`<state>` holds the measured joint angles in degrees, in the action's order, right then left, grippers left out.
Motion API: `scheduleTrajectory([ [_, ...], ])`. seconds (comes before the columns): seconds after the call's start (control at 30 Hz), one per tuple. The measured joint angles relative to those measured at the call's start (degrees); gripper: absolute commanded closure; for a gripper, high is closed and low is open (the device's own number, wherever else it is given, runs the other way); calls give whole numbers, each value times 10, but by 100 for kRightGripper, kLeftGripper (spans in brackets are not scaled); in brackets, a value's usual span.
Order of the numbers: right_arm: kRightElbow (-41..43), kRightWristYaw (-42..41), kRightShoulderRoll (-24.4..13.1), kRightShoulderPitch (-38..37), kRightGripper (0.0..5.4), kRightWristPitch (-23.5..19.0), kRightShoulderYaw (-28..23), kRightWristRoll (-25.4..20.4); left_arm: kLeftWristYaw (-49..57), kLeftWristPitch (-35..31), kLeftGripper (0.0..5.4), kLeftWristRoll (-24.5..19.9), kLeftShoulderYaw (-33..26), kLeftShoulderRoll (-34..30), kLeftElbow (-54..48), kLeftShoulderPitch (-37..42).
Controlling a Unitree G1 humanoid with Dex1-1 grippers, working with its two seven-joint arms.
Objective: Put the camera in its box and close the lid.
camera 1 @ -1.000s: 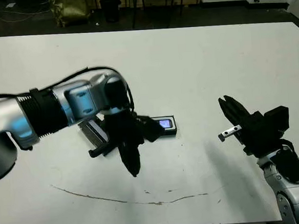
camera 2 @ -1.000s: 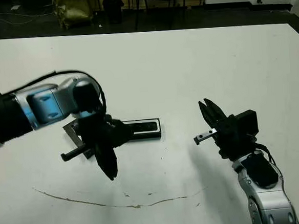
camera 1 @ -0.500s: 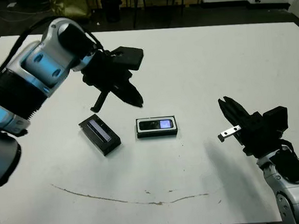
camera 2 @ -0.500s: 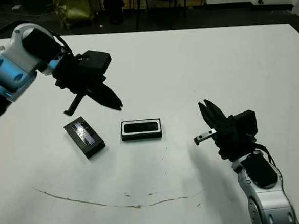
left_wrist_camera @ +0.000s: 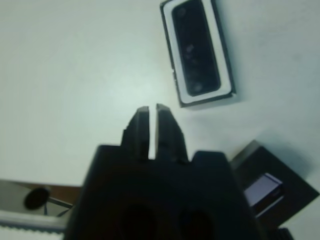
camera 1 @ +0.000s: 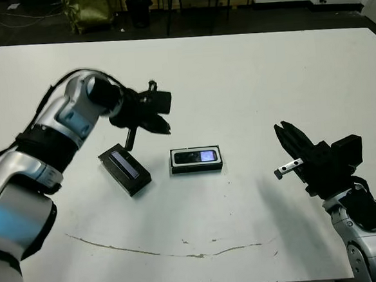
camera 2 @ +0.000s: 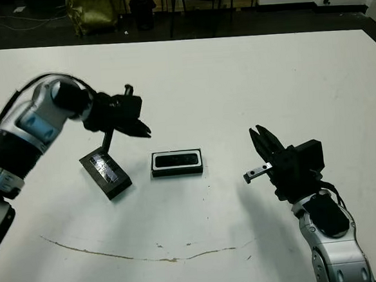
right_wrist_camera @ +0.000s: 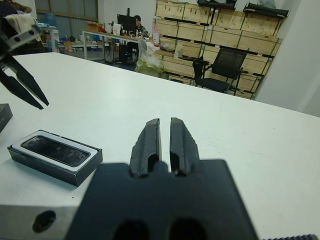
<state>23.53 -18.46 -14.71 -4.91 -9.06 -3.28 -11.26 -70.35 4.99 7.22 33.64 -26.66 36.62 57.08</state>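
The camera (camera 1: 196, 157) already lies in the box (camera 1: 197, 168), mid-counter (camera 1: 248, 79). The lid (camera 1: 125, 169) lies flat just beside the box, on its left, not touching it. Your left pincer (camera 1: 161, 122) hovers above and behind both, clenched and holding nothing. Your right pincer (camera 1: 284, 137) waits well apart to the right, also clenched and empty. The step in hand is closing. Next, release the left pincer, lower it onto the lid, grasp across its width, then seat it squarely on the box.
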Motion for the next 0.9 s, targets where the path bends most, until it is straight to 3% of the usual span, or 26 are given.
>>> scheduleTrajectory([
  [0.47, 4, 6, 0, -2, 540, -5, 0, 0, -57, 41, 540, 64, -2, 21, 49, 2],
  [0.9, 14, 15, 0, -3, 540, -15, 0, 6, -172, 48, 540, 108, 24, 24, 58, 34],
])
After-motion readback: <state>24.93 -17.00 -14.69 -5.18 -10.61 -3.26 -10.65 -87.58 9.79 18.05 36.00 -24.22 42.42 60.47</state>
